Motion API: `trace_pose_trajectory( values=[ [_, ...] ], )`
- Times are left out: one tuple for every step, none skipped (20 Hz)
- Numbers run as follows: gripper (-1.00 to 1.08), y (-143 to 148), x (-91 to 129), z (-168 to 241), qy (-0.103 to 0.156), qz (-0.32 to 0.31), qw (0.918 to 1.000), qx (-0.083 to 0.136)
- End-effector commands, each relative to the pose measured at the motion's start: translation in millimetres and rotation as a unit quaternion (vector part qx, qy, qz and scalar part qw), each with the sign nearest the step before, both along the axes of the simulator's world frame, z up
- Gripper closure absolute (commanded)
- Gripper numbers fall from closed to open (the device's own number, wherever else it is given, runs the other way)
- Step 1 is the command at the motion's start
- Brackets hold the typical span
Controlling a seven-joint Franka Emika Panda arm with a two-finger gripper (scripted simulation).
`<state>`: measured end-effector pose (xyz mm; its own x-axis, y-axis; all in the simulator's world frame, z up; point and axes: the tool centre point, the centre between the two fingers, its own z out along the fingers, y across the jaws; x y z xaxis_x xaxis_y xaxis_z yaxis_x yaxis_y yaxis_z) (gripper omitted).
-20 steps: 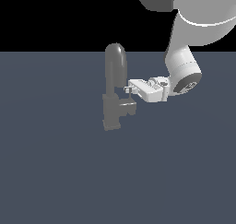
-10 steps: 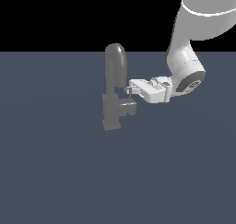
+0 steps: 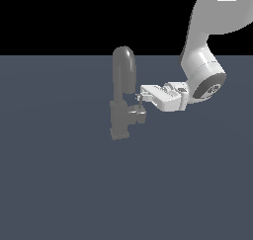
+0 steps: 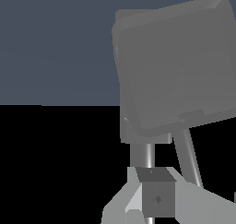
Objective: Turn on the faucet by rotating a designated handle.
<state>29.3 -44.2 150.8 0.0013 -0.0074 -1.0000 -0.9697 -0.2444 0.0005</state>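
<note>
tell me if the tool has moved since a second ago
Barely, if at all. The tool remains beside the faucet at the handle; only the arm behind it has shifted toward the exterior view's right.

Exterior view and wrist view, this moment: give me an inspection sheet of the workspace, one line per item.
Surface: flat dark blue-grey floor, bare apart from the faucet.
Faucet: upright, arched spout on a blocky base.
Handle: thin lever on the side arm.
Clutter: nothing seen.
Claw: reaching in from the exterior view's right, tips at the handle; open or shut cannot be told.
Cables: nothing seen.
Surroundings: black backdrop above the floor.
</note>
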Motion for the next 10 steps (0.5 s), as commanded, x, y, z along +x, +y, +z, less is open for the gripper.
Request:
trace_pose_trajectory(
  values=[
    [1.08,-2,-10,2,0.004,0.003,1.0000,0.003],
    [1.08,-3,-12,3,0.004,0.003,1.0000,0.003],
    [1.08,-3,-15,3,0.004,0.003,1.0000,0.003],
    [1.08,-3,-15,3,0.004,0.003,1.0000,0.003],
    [1.08,-2,-8,5,-0.002,0.001,1.0000,0.001],
    [1.08,-3,-11,4,-0.002,0.001,1.0000,0.001],
    [1.08,-4,-14,2,-0.001,0.001,1.0000,0.001],
    [1.08,-4,-17,0,-0.001,0.001,1.0000,0.001],
    [1.08,-5,-21,-1,-0.001,0.002,1.0000,0.001],
    [1.08,-6,-24,-3,0.000,0.002,1.0000,0.001]
  ],
)
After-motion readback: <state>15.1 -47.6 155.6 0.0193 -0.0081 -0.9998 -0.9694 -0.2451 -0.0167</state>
